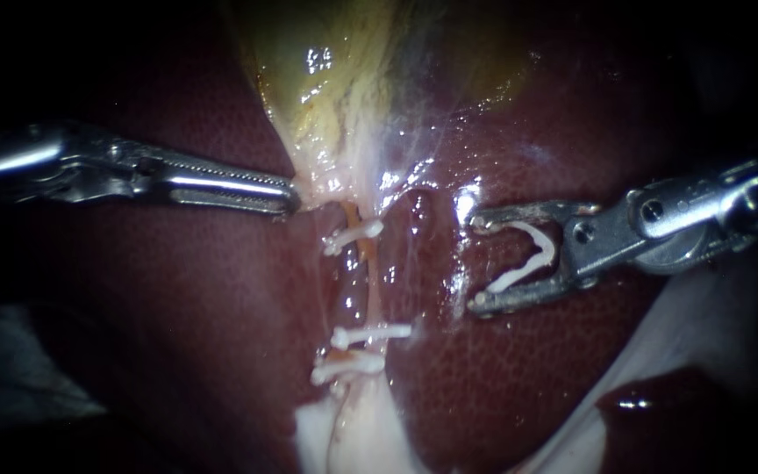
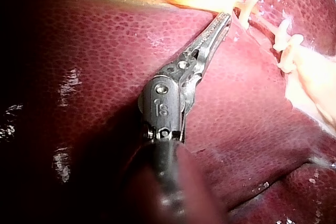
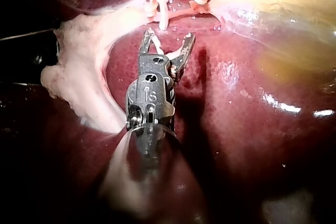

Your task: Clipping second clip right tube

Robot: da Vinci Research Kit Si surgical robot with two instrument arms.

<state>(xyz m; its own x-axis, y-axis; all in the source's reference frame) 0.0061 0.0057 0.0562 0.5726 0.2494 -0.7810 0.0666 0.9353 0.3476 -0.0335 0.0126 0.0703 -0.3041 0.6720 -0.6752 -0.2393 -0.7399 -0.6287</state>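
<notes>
The right tube [image 1: 414, 235] seems to be the pink-orange strand at frame centre, running top to bottom just right of the dark strip; glare makes this unsure. The right instrument [image 1: 476, 261], nearer, lies to its right, jaws wide but holding an open clip [image 1: 528, 254] whose mouth faces frame left, across the tube's axis. The left instrument [image 1: 289, 197] is clamped on the gallbladder [image 1: 335, 88], upper centre.
</notes>
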